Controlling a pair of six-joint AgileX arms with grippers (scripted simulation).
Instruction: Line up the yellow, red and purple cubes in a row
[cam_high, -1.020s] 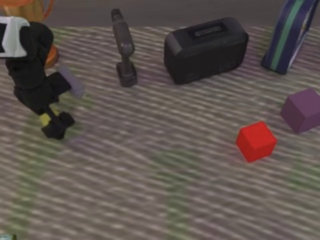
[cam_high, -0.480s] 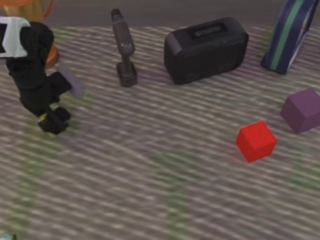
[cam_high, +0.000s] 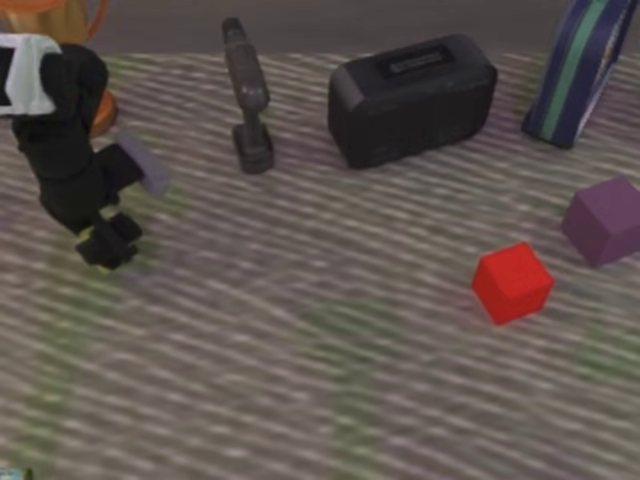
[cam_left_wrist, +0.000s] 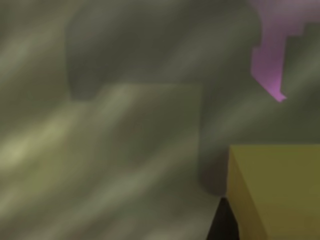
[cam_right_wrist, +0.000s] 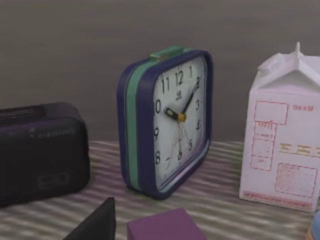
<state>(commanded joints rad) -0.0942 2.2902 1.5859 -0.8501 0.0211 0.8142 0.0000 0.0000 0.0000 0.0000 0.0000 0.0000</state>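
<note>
The small yellow cube (cam_left_wrist: 275, 192) fills a corner of the left wrist view, pressed against a dark fingertip (cam_left_wrist: 222, 227). From above only a sliver of it (cam_high: 88, 238) shows at my left gripper (cam_high: 106, 243), which is shut on it at the table's left side. The red cube (cam_high: 512, 282) rests right of centre. The purple cube (cam_high: 602, 220) sits at the right edge and also shows in the right wrist view (cam_right_wrist: 165, 227), beside the dark tip of my right gripper (cam_right_wrist: 97, 225). That arm is outside the top view.
A black speaker box (cam_high: 412, 98) and a dark hand tool (cam_high: 246, 95) stand at the back. A blue-green alarm clock (cam_right_wrist: 167, 120) stands back right beside a pink-printed milk carton (cam_right_wrist: 282, 135). An orange object (cam_high: 60, 15) sits in the back left corner.
My left gripper's fingers have drawn together on the yellow cube and shifted slightly towards the back left. The red and purple cubes have not moved.
</note>
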